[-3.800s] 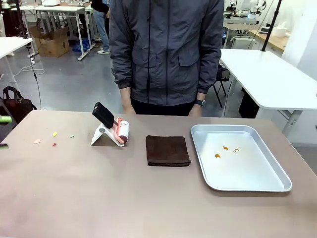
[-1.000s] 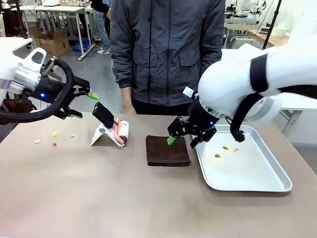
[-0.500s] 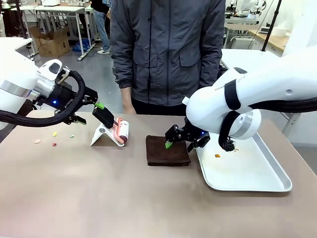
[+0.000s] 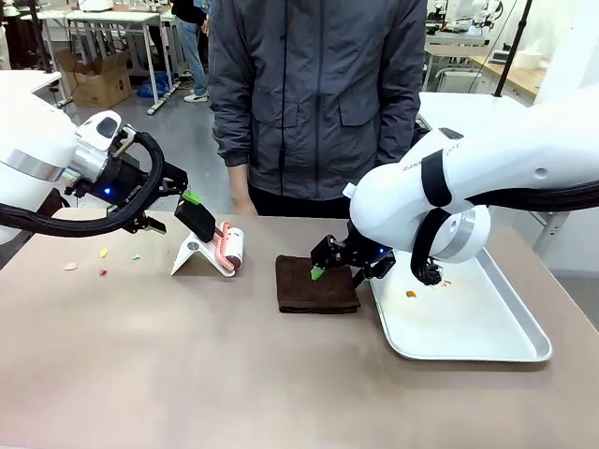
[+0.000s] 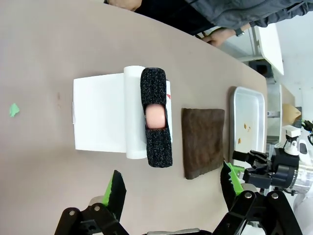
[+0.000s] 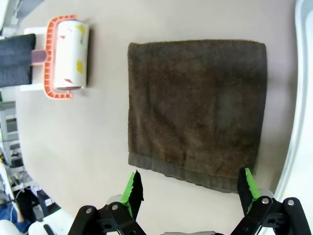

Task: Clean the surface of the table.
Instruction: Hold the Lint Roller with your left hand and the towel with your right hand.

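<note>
Table [image 4: 187, 374]: taupe top runs the full width of the front view; the near half is bare.

Mid-table: a dark brown cloth [image 4: 316, 285] lies flat and folded square. Just to its right sits a silver tray [image 4: 477, 327] with a few orange bits [image 4: 410, 294] in it.

Right gripper [image 4: 339, 268]: low over the cloth's tray-side far corner, jaws spread wide, nothing between them. In the right wrist view the gripper [image 6: 190, 183] has its two green pads straddling one edge of the cloth [image 6: 195, 107]. Contact with the fabric: cannot tell.

Left of the cloth: a lint roller [image 4: 229, 248] rests tilted on a white stand [image 4: 192, 254], black handle up.

Left gripper [image 4: 173, 213]: by the handle's top end, jaws spread and empty. In the left wrist view the gripper [image 5: 171, 183] is lined up on the handle [image 5: 155, 117], which lies ahead of the fingers, apart from them.

Far left of the table: small coloured scraps [image 4: 103, 253], loose on the top.

Far edge: a person [image 4: 314, 103] in a grey jacket stands facing the table, arms down.
</note>
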Available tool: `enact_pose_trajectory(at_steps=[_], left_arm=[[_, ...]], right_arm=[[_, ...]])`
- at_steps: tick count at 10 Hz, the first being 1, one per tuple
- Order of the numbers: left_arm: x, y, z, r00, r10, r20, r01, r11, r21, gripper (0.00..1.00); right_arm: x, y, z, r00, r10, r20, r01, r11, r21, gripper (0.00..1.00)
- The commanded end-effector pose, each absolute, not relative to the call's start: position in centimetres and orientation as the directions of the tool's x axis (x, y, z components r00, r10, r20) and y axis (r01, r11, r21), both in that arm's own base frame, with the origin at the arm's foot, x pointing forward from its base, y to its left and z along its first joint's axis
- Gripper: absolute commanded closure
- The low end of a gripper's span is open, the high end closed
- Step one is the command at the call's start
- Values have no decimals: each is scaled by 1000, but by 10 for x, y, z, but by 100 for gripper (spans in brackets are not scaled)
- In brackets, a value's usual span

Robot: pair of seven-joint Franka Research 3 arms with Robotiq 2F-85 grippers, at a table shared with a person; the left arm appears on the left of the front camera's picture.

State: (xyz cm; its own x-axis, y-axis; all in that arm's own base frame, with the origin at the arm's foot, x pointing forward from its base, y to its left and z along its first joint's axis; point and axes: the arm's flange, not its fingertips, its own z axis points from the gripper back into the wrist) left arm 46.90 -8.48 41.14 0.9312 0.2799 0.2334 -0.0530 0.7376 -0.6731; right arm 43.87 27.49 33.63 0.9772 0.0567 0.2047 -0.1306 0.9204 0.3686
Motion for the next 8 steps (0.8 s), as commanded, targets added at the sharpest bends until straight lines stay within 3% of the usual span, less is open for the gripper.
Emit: enact_pose_trajectory(at_steps=[1, 3, 8], left_arm=[[468, -84, 410, 932, 277, 233, -52, 739, -671, 0], [480, -91, 409, 926, 261, 272, -25, 762, -648, 0], [510, -93, 400, 942, 212, 260, -9, 792, -611, 0]], right_arm=[[439, 275, 336, 977, 57, 205, -131, 920, 369, 0], [471, 301, 340, 977, 71, 199, -105, 980, 168, 0], [512, 328, 347, 992, 63, 113, -63, 998, -4, 0]])
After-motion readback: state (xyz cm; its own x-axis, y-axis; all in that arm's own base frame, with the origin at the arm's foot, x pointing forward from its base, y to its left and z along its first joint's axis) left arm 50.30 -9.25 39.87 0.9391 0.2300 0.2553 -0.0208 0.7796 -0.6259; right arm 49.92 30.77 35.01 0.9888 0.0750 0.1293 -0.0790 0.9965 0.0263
